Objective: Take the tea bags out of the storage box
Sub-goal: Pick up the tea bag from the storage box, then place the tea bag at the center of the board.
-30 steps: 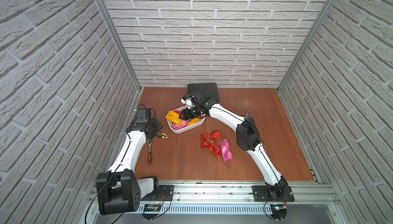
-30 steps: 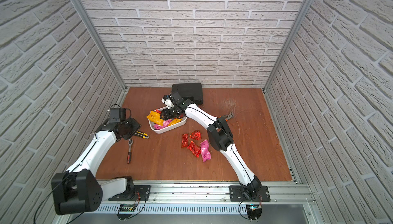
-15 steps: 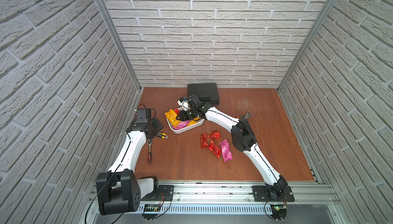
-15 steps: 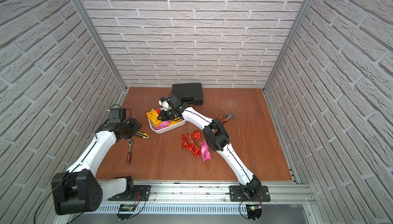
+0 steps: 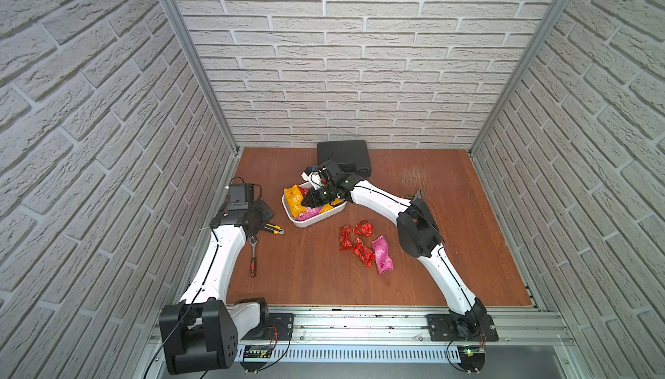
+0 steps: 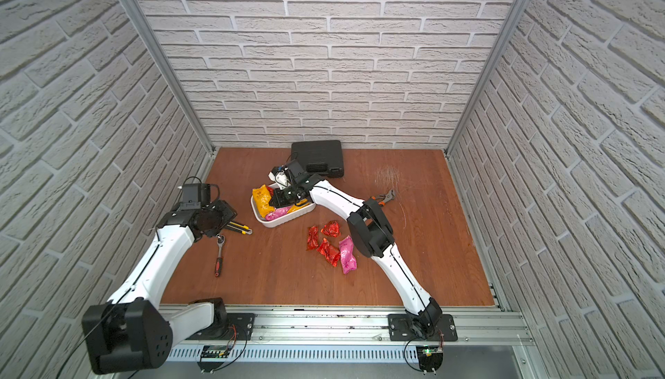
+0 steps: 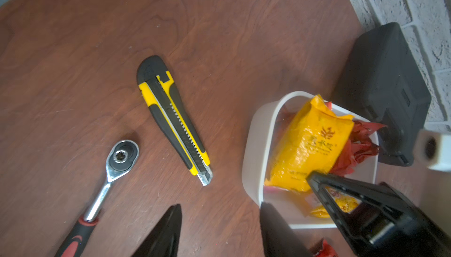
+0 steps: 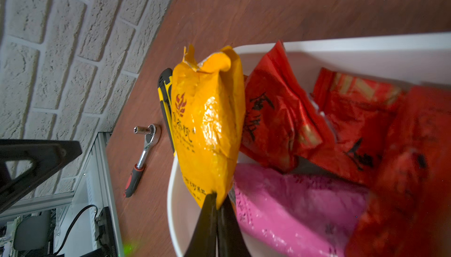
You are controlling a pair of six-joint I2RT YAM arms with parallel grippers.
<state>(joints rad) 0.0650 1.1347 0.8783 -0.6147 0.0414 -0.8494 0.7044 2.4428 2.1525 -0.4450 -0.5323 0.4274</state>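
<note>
My R gripper point(image 8: 218, 198) is clamped shut on the lower edge of the yellow-orange tea bag point(image 8: 207, 121). It's a thin pinch, foil seam only. The bag stands nearly upright against the wall of the storage box point(image 8: 175, 209), top corner poking over the rim.

Beside it in the box there's a pink bag point(image 8: 292, 204) lying flat, w/ red bags point(image 8: 275, 121) piled behind. A 2nd yellow bag point(image 7: 319, 212) shows in the L wrist view.

In a top view the box sits on the table point(image 5: 306, 280), near the black case point(image 5: 343, 156). Four bags lie out on the wood, apart from the box: 3 red ones point(image 5: 363, 229) and 1 pink one point(image 5: 382, 254).

My L gripper point(image 7: 222, 205) has jaws apart and holds nothing. It hovers just beside the box, near the utility knife point(image 7: 174, 121) and ratchet point(image 7: 117, 163).

Step, as I judge it: grasp made, lift-out of the yellow bag pending. The box is maybe partly emptied, w/ several bags left inside.

Next move needs a straight-up lift so the bag clears the rim, then carry to the loose pile and let go. Risks: crinkly foil could slip from so small a bite, or the bag could snag and drag the light box.
</note>
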